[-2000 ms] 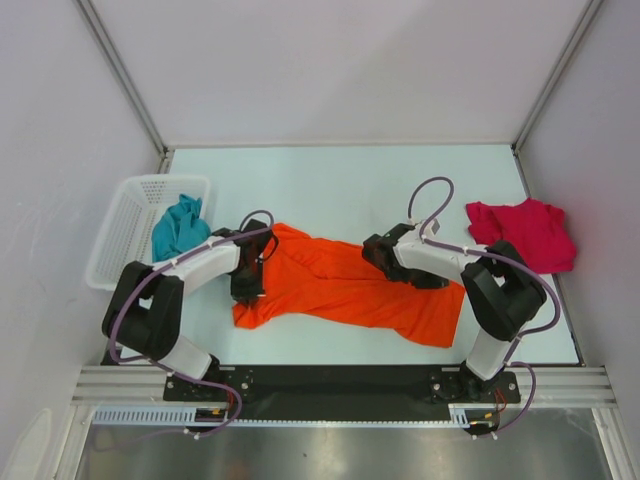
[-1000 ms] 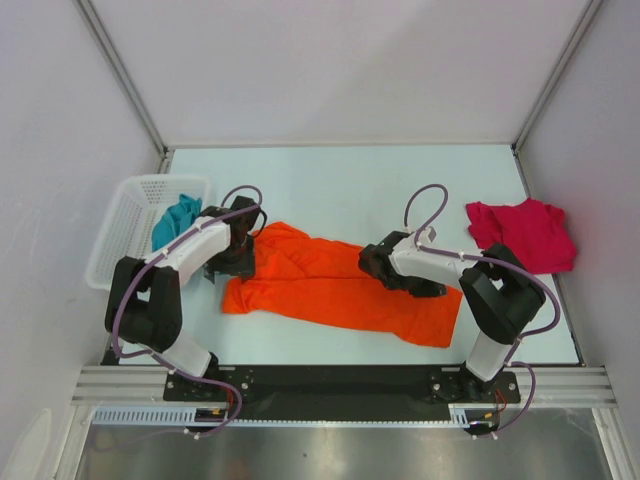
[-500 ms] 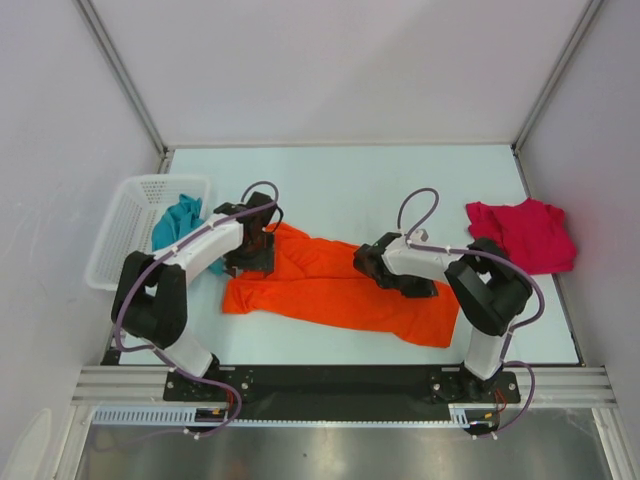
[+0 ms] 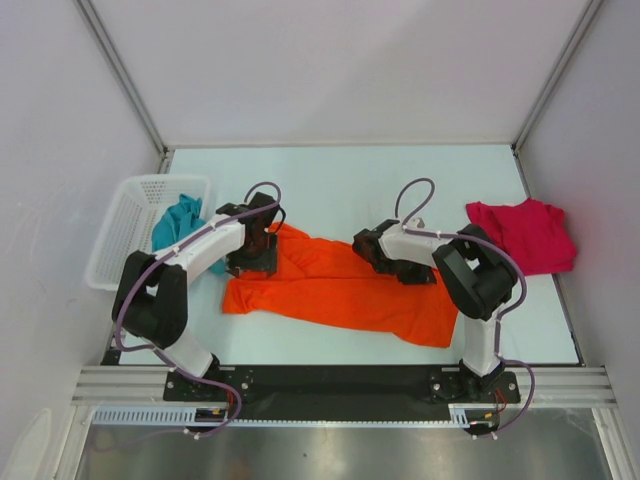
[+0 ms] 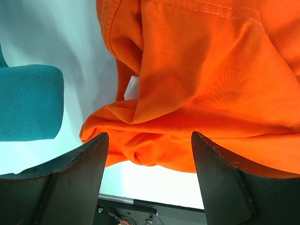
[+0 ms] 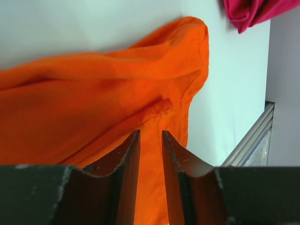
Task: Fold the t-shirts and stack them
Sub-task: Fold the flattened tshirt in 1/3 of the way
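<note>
The orange t-shirt [image 4: 335,288] lies crumpled and stretched across the middle of the table. My left gripper [image 4: 256,250] hovers over its left end, open wide; in the left wrist view the bunched orange cloth [image 5: 197,84] lies under and between the fingers [image 5: 77,176], untouched. My right gripper [image 4: 368,250] sits low over the shirt's right part with its jaws a narrow gap apart, orange cloth [image 6: 93,93] and a seam showing flat through the gap. The red t-shirt [image 4: 522,233] is crumpled at the right. The teal t-shirt [image 4: 178,226] hangs out of the basket.
A white mesh basket [image 4: 125,235] stands at the table's left edge, close to my left arm. The teal cloth [image 5: 28,108] lies just left of my left fingers. Grey walls close in the table [image 4: 340,180], and an aluminium rail [image 4: 340,380] runs along the near edge.
My left gripper has left the shirt's left edge and moved up and forward over its collar end. My right gripper has crept left, its jaws parting slightly. The shirt lies flatter.
</note>
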Action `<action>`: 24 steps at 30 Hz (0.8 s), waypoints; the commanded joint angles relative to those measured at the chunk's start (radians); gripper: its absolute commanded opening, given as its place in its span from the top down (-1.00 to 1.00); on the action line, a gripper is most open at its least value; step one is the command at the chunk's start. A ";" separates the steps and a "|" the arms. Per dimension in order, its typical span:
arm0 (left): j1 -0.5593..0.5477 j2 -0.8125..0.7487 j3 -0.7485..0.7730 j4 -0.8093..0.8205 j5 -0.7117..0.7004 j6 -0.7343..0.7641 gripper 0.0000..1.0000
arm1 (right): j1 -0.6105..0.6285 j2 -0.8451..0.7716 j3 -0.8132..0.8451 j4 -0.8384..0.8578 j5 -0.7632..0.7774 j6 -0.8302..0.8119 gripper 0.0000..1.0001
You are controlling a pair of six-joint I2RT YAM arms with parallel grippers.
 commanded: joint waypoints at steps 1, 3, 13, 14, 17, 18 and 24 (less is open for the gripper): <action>-0.002 -0.012 0.001 0.018 0.007 -0.007 -0.53 | -0.002 0.031 0.044 0.014 0.042 -0.017 0.38; -0.002 -0.018 0.001 0.018 0.007 -0.006 -0.53 | -0.003 0.046 0.034 0.027 0.039 -0.023 0.38; -0.002 -0.017 0.006 0.015 0.005 0.008 -0.53 | -0.008 0.077 -0.011 0.080 0.021 -0.037 0.45; -0.002 -0.015 0.006 0.015 0.004 0.008 -0.53 | -0.008 0.072 -0.015 0.084 0.019 -0.042 0.52; -0.002 -0.017 0.004 0.015 0.004 0.009 -0.52 | -0.009 0.054 -0.038 0.107 0.007 -0.052 0.93; -0.002 -0.015 0.004 0.016 0.004 0.009 -0.53 | -0.011 0.045 -0.047 0.112 0.002 -0.054 0.99; -0.002 -0.017 -0.002 0.019 0.002 0.016 -0.52 | -0.018 -0.047 -0.103 0.127 0.001 -0.036 1.00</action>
